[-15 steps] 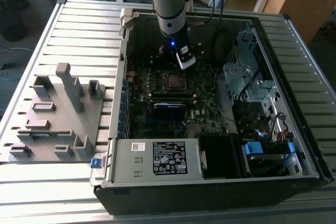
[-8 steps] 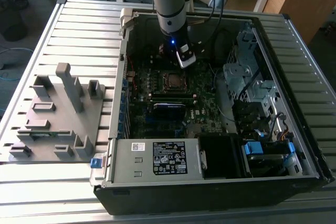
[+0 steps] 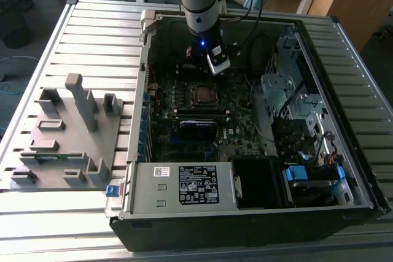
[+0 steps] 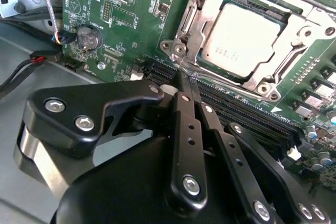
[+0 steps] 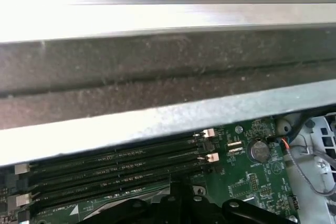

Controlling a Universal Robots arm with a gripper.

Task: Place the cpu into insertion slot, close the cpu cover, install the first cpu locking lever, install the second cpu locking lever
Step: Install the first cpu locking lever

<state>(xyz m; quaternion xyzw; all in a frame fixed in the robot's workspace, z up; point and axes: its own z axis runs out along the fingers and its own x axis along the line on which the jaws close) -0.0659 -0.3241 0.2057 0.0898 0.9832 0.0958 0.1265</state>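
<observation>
- In the second wrist view the gripper (image 4: 185,80) has its two black fingers (image 4: 184,129) pressed together, nothing between them, the tips just short of the socket's corner.
- The cpu (image 4: 242,40) lies seated in the insertion slot (image 4: 195,51), with the cpu cover (image 4: 265,85) down around it as a silver frame.
- A thin lever wire (image 4: 231,85) runs along the near edge; I cannot tell whether it is latched.
- Risk, as I judge it: the closed tips could slip off that wire and scrape the memory slots (image 4: 252,121) just beside it.
- In the exterior view the arm (image 3: 199,4) hides the far side of the socket (image 3: 202,93), so the second lever is hard to make out.
</observation>
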